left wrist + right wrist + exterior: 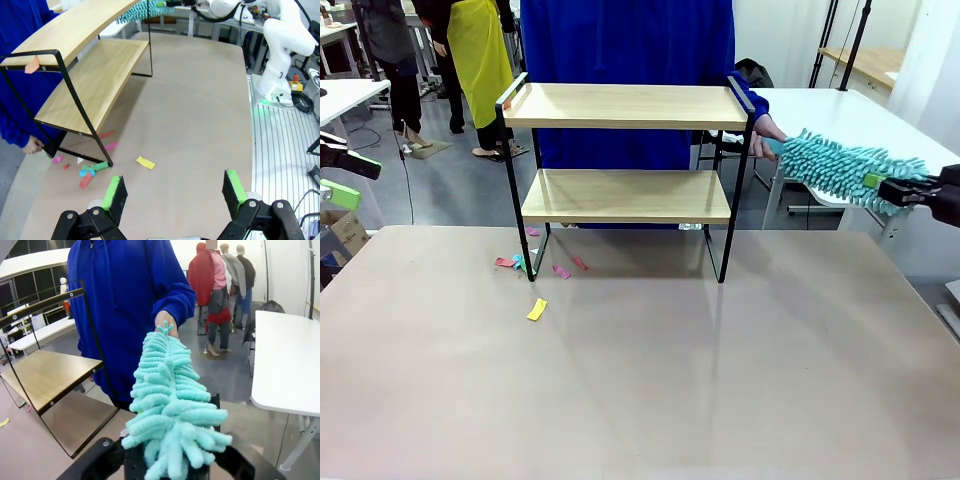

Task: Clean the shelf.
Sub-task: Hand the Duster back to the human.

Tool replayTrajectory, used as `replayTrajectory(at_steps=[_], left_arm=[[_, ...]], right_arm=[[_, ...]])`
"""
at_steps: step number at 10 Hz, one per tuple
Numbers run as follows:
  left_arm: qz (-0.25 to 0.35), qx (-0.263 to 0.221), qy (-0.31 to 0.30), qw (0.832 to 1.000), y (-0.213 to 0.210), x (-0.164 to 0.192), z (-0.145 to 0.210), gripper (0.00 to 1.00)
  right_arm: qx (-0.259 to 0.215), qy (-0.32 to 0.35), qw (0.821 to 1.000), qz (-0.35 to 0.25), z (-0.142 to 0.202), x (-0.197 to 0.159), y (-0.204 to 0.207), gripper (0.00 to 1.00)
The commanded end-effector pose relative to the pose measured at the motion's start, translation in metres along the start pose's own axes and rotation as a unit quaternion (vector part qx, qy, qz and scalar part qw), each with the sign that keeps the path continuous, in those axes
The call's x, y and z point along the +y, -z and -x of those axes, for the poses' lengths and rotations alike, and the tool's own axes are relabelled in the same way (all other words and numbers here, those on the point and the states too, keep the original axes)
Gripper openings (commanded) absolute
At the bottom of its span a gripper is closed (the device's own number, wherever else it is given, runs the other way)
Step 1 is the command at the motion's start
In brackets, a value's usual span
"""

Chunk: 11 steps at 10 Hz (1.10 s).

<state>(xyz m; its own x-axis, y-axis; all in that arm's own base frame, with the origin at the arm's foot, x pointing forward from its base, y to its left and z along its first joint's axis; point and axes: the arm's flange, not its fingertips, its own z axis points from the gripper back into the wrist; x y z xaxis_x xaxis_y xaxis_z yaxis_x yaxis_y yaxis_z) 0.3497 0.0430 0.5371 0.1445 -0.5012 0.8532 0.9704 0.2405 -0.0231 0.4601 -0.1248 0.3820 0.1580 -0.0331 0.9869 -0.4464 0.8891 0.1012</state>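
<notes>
So the left gripper (172, 192) hangs wide open and empty at the near left. Paper scraps (537, 309) litter the table by the two-tier wooden shelf (626, 195), far centre. Off right, the right gripper (905, 188) clamps a fluffy teal duster (840, 167) that the person's hand (767, 137) touches. Swinging it wide could clip that hand.

White, rounded, glossy arm segments (280, 45) on a bulky white base, with a red button and black cables beside it. Black two-finger left gripper (175, 197) with bright green pads (112, 192), round bolts at the knuckles. Black right gripper (920, 190). Loose royal-blue long-sleeved top (125, 295) on the person.
</notes>
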Motion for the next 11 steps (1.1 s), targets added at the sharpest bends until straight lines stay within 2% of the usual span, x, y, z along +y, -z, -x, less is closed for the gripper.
replayTrajectory(at_steps=[1, 4, 7, 9, 11], left_arm=[[0.001, -0.014, 0.011, 1.000, 0.001, 0.000, 0.000, 1.00], [0.001, -0.014, 0.011, 1.000, 0.001, 0.000, 0.000, 1.00], [0.001, -0.014, 0.011, 1.000, 0.001, 0.000, 0.000, 1.00], [0.001, -0.014, 0.011, 1.000, 0.001, 0.000, 0.000, 1.00], [0.001, -0.014, 0.011, 1.000, 0.001, 0.000, 0.000, 1.00]], right_arm=[[-0.012, 0.009, 1.000, 0.001, -0.016, 0.006, -0.008, 1.00], [-0.062, 0.056, 0.996, 0.001, -0.073, -0.003, -0.035, 1.00], [-0.126, 0.119, 0.985, 0.019, -0.140, -0.029, -0.070, 1.00], [-0.156, 0.164, 0.974, 0.031, -0.165, -0.049, -0.094, 1.00], [-0.153, 0.184, 0.970, 0.036, -0.169, -0.059, -0.102, 1.00]])
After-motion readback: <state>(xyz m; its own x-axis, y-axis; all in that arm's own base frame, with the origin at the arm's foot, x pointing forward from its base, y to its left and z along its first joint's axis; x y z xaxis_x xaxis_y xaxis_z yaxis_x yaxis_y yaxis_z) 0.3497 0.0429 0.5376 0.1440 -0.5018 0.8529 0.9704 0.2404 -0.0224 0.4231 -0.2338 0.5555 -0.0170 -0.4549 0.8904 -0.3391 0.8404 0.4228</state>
